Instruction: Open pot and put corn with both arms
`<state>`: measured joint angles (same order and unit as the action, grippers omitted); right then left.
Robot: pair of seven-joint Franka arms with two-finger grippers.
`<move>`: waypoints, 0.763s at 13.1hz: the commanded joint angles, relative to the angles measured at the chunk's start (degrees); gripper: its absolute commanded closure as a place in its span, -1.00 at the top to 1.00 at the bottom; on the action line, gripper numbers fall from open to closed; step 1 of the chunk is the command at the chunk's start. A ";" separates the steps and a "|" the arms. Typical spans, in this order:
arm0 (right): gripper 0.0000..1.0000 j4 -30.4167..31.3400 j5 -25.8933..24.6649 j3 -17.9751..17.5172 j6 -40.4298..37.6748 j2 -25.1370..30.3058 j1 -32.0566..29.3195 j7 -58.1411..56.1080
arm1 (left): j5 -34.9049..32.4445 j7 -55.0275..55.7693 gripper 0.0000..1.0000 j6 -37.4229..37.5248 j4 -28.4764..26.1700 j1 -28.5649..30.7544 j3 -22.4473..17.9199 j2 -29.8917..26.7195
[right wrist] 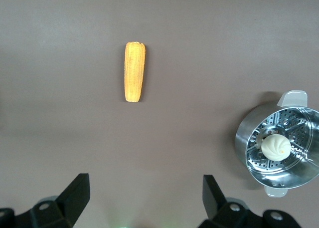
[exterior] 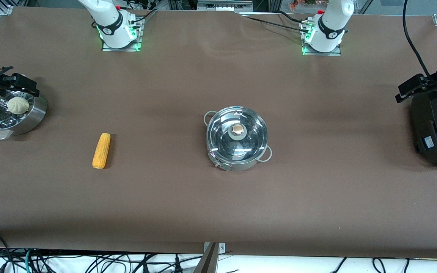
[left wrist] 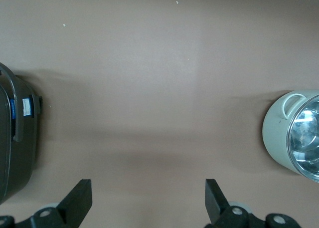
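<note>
Pot (exterior: 237,138) sits mid-tabletop, glass lid (exterior: 237,134) on, round knob (exterior: 238,129) centred on the lid, grey loop handles at two sides; my left wrist view catches its wall and one handle at the frame edge (left wrist: 294,135). Corn (exterior: 101,150) lies flat on the brown tabletop (exterior: 218,197), well apart from the pot, toward my right arm's end, about as near to the front camera as the pot; it shows lengthwise in my right wrist view (right wrist: 134,72). Farther toward that end, and a little farther from the front camera than the corn, stands the perforated steamer pot (exterior: 32,113) with a white bun (exterior: 18,105) inside. My right jaws (right wrist: 145,195) hang spread wide and empty above bare tabletop, with corn and steamer pot both in sight below. In the front view that hand (exterior: 11,83) shows above the steamer pot. My left jaws (left wrist: 148,200) likewise stand wide apart, empty, over bare tabletop between the pot and a dark round appliance (exterior: 436,129) at my left arm's end. Neither hand touches anything.
</note>
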<state>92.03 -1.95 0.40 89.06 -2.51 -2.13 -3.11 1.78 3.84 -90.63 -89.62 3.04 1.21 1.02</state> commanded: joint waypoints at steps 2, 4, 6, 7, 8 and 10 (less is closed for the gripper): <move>1.00 -1.76 -0.16 -0.40 -1.09 -0.66 -0.25 -0.31 | -1.52 -0.67 1.00 2.48 2.17 0.04 0.11 0.91; 1.00 -1.76 -0.25 -0.31 -0.82 -0.66 -0.25 -0.31 | -2.83 -0.76 1.00 2.83 2.17 -0.57 0.28 0.82; 1.00 -1.76 -0.25 -0.31 -0.74 -0.66 -0.25 -0.31 | -4.15 -0.85 1.00 3.36 2.17 -1.10 1.51 0.82; 1.00 -1.76 -0.25 -0.31 -0.73 -0.66 -0.25 -0.31 | -4.07 -1.11 1.00 3.36 2.17 -1.19 1.60 0.82; 1.00 -1.76 -0.25 -0.31 -0.73 -0.66 -0.25 -0.31 | -3.98 -1.29 1.00 3.27 2.17 -1.19 1.60 0.82; 1.00 -1.76 -0.25 -0.31 -0.73 -0.66 -0.25 -0.31 | -3.19 -1.46 1.00 3.18 2.17 -1.02 1.43 0.82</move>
<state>91.88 -1.95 0.39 89.07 -2.51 -2.13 -3.11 -0.73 3.78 -88.86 -89.55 2.09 2.87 1.03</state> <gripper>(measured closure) 0.000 0.000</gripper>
